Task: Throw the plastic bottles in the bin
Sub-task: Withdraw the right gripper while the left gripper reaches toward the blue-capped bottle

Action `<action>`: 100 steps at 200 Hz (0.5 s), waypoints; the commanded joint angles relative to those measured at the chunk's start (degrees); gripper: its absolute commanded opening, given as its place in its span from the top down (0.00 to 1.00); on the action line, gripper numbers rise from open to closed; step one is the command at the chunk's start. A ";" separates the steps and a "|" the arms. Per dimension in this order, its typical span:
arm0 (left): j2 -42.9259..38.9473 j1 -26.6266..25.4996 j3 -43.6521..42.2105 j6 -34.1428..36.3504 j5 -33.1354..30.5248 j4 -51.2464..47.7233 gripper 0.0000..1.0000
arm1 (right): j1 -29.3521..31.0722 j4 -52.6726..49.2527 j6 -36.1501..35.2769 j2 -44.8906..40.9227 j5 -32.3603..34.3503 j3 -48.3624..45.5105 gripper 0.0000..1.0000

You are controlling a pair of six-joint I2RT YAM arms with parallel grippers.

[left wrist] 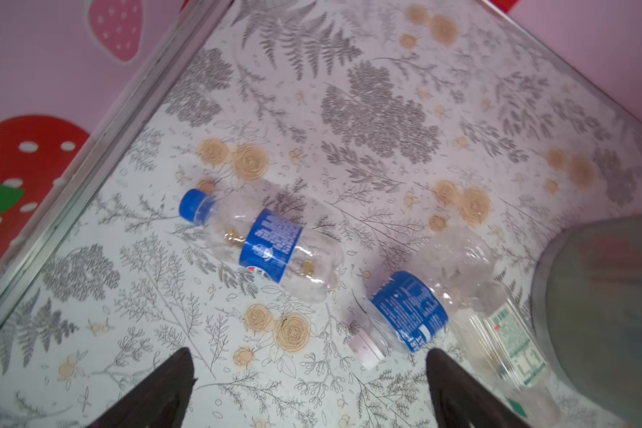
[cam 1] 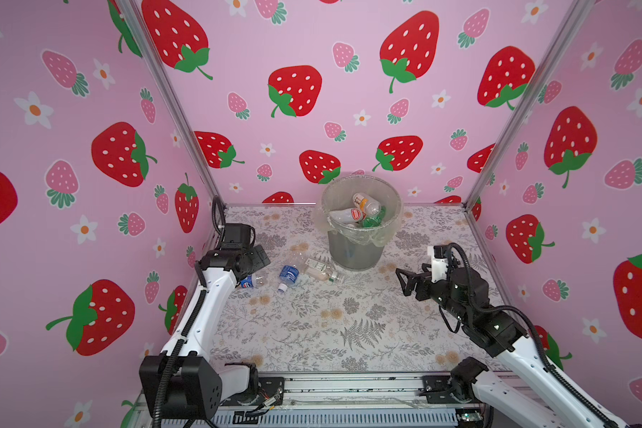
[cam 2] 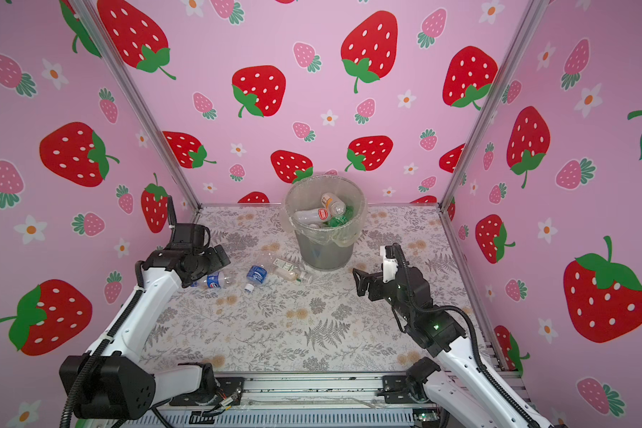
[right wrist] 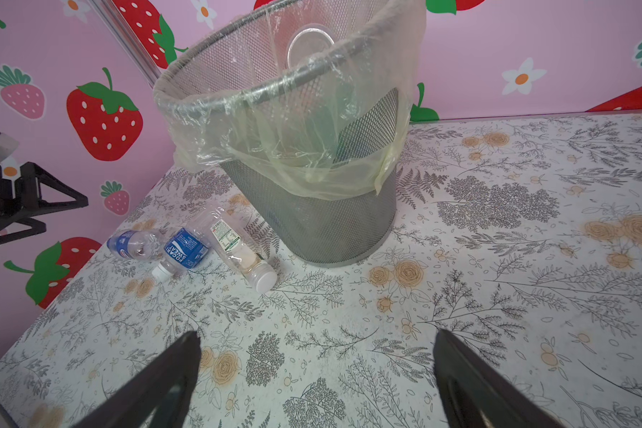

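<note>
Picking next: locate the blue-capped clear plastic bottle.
In a top view the blue-capped clear bottle lies at left beside the left arm, farthest from the grey mesh bin.

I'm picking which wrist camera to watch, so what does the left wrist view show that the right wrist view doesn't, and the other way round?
Only the left wrist view gives a clear look at the cap of the blue-capped bottle. Only the right wrist view shows the bin's lined rim and the open right gripper. Both show that bottle, the Pocari Sweat bottle and the green-labelled bottle lying on the table, the open left gripper, and the bin, only a blurred edge in the left wrist view.
</note>
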 commanded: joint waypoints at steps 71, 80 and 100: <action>6.07 9.15 -3.13 -20.86 0.72 0.17 0.01 | -0.21 -2.01 1.11 -1.64 0.67 -1.36 0.01; 6.71 9.68 -3.54 -21.64 1.09 1.22 0.01 | -0.19 -1.93 1.86 -2.48 1.70 -1.77 0.01; 8.63 10.06 -3.63 -22.46 2.02 2.74 0.01 | -0.22 -1.45 3.10 -4.09 2.05 -2.57 0.01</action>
